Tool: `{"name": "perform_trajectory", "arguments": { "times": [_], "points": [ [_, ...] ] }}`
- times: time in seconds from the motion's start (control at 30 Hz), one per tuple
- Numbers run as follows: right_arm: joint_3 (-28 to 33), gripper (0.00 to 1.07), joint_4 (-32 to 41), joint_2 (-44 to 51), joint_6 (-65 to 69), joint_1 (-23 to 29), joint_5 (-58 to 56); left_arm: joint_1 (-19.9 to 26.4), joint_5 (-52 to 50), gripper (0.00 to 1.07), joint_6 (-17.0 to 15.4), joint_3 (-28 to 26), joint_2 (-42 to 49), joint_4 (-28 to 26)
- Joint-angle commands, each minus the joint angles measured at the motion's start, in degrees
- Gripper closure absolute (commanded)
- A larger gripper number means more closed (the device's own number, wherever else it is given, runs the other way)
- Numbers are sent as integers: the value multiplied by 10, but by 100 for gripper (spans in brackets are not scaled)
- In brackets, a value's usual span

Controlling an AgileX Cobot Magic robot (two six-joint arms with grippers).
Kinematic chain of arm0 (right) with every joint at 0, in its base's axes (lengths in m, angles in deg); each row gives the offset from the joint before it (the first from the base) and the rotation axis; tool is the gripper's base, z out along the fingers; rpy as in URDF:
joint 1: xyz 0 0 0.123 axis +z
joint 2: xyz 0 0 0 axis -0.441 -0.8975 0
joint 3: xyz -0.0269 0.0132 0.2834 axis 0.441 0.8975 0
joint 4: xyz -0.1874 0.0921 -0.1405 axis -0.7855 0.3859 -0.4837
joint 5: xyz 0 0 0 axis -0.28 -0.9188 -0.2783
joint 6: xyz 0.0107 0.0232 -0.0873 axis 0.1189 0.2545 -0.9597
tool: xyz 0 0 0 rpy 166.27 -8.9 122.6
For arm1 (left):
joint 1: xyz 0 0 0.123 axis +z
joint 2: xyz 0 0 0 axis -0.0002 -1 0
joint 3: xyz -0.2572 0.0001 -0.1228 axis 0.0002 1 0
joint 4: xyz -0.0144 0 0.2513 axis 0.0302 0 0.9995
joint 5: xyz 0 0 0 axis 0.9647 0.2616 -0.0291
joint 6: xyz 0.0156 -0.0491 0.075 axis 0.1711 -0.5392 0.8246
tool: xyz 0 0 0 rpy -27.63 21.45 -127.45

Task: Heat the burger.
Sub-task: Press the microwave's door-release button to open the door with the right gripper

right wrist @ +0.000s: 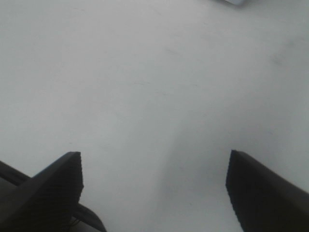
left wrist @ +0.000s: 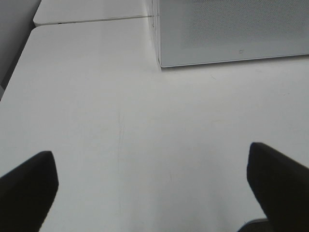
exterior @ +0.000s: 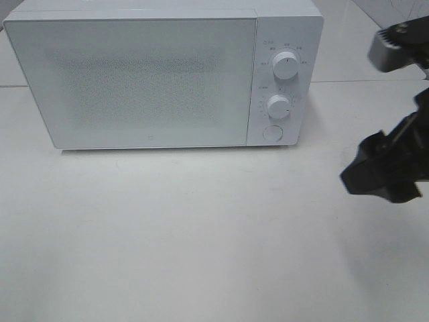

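The burger is out of view. A white microwave (exterior: 147,80) stands at the back of the table with its frosted door shut. In the right wrist view my right gripper (right wrist: 154,162) is open over the bare tabletop, nothing between its dark fingers. The high view shows it (exterior: 382,178) hovering right of the microwave's control panel. My left gripper (left wrist: 150,157) is open too, fingers wide apart above the table, in front of the microwave's lower left corner (left wrist: 231,34). It does not show in the high view.
The microwave's panel carries two round knobs (exterior: 285,65) (exterior: 277,106) and a round button (exterior: 272,133). The white table (exterior: 201,235) stretches in front of it. A seam between table slabs (left wrist: 91,20) runs behind the left arm's side.
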Motion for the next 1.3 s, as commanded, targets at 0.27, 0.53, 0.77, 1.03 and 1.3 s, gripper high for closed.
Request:
{"name": "perform_trajectory", "arguments": {
  "times": [0.27, 0.53, 0.77, 1.03, 1.3],
  "points": [
    [64, 31, 0, 173, 6, -108, -42, -1, -7, 6, -1, 2, 4, -1],
    [121, 31, 1, 324, 8, -109, -58, -1, -7, 6, -1, 2, 4, -1],
    [118, 31, 7, 431, 40, -123, -79, -1, -7, 6, -1, 2, 4, -1],
    [115, 32, 15, 535, 33, -190, -108, -1, -7, 6, -1, 2, 4, -1],
    [128, 32, 17, 608, 4, -202, -150, -1, -7, 6, -1, 2, 4, -1]
  ]
}}
